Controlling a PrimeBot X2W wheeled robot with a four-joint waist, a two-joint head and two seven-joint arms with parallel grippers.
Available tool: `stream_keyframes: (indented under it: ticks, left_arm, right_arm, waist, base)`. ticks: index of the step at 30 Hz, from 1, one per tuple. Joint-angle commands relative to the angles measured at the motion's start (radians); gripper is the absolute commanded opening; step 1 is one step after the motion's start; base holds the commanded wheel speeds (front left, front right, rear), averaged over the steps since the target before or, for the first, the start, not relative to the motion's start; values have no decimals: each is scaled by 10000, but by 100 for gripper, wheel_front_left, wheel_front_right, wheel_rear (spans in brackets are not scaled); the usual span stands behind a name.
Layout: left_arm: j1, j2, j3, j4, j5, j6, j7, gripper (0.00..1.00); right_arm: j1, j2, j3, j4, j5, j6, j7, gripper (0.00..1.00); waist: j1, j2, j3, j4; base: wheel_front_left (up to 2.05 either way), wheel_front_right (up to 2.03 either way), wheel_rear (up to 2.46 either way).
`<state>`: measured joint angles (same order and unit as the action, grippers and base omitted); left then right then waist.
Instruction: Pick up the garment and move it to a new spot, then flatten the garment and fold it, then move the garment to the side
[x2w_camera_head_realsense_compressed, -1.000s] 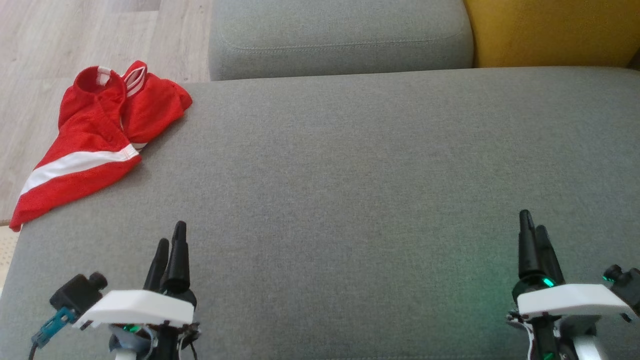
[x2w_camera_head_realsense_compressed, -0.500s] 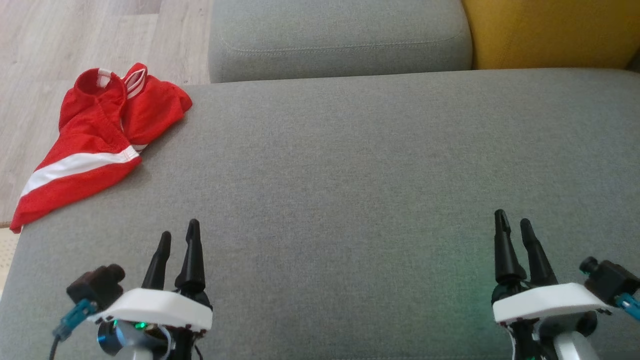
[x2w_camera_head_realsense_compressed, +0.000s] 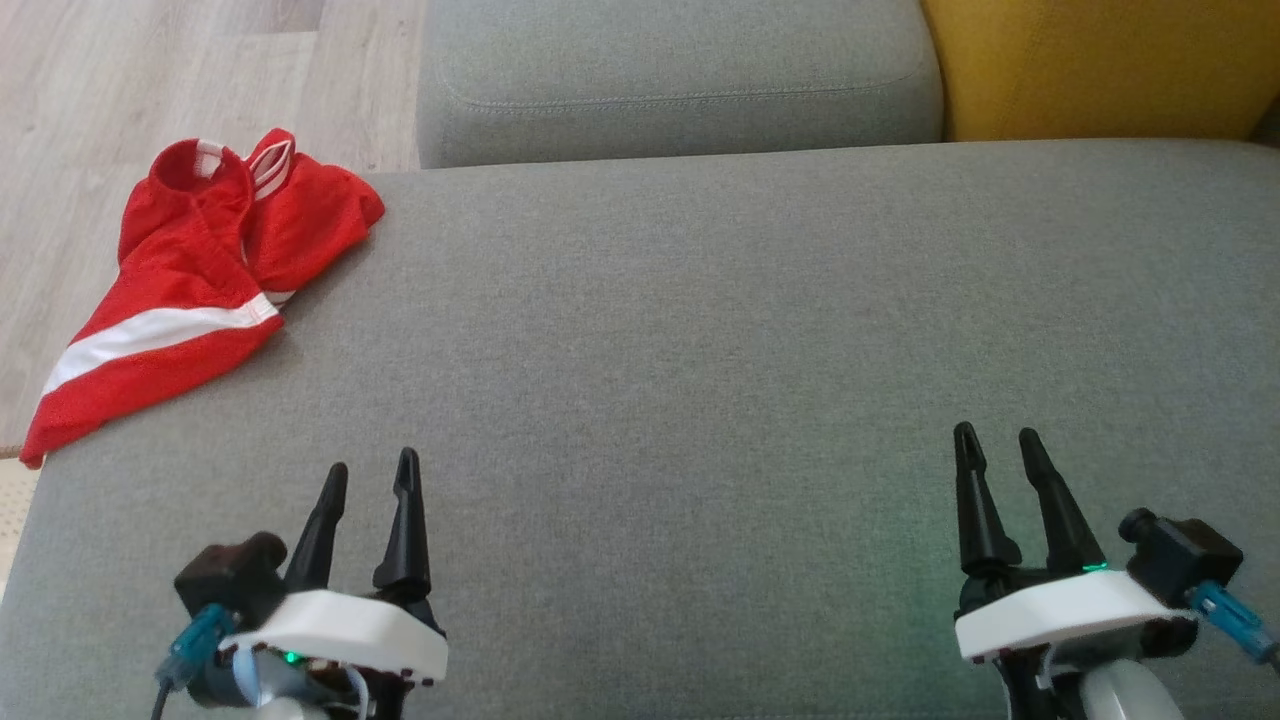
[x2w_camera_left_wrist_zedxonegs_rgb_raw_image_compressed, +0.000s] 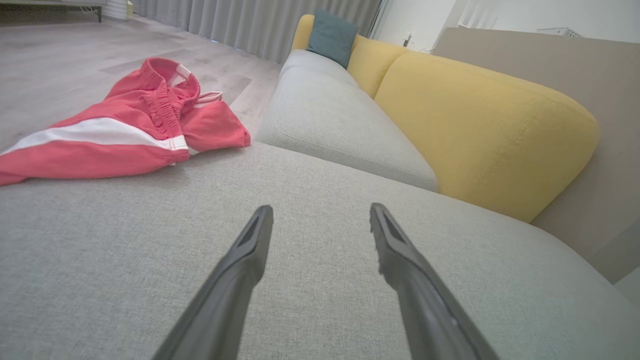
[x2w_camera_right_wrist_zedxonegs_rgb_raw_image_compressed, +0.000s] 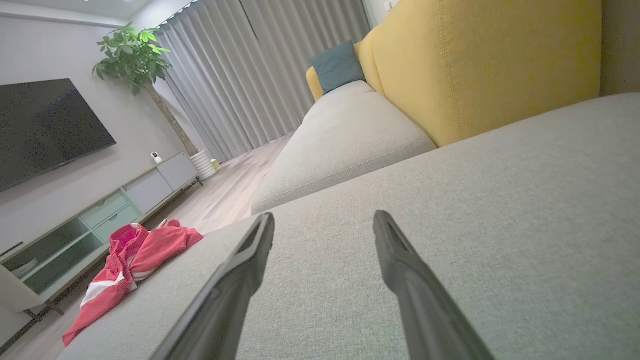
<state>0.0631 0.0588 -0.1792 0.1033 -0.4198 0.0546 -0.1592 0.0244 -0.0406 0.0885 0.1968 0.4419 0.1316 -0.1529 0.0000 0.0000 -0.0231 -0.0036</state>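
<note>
Over the last second both grippers have slid inward along the near edge of the broad grey woven-fabric sofa seat (x2w_camera_head_realsense_compressed: 680, 330), and their fingers, which overlapped before, now show side by side. The left gripper (x2w_camera_head_realsense_compressed: 372, 463) and the right gripper (x2w_camera_head_realsense_compressed: 996, 434) each stand released, long dark fingers spread over bare cushion, grasping nothing. The crumpled red mesh garment (x2w_camera_head_realsense_compressed: 190, 280) with white stripes lies on the seat's far left corner, one end draped over the edge above the pale wooden floor (x2w_camera_head_realsense_compressed: 60, 150), well apart from both grippers.
</note>
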Motion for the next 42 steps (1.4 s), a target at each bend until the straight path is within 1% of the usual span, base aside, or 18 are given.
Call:
stream_keyframes:
  ticks: [1, 16, 32, 42]
  left_arm:
    - [-224, 134, 200, -405, 348, 101, -150, 100]
    - [-86, 195, 35, -490, 1869, 306, -558, 100]
    - [107, 131, -10, -565, 3587, 460, -1025, 100]
    - [125, 44, 185, -296, 3436, 323, -1025, 100]
  right_arm:
    - [-589, -73, 236, -426, -380, -7, -205, 100]
    - [-615, -84, 334, -521, -2217, -8, -617, 100]
    - [-765, -96, 228, 38, -4109, -9, -1089, 100]
    - [-819, -96, 43, 219, -3999, -9, -1089, 100]
  waist:
    - [0, 0, -3, 1]
    - [0, 0, -31, -1]
    - [0, 0, -61, -3]
    - [0, 0, -45, -4]
  base:
    - [0, 0, 0]
    - [0, 0, 0]
    - [0, 0, 0]
    - [0, 0, 0]
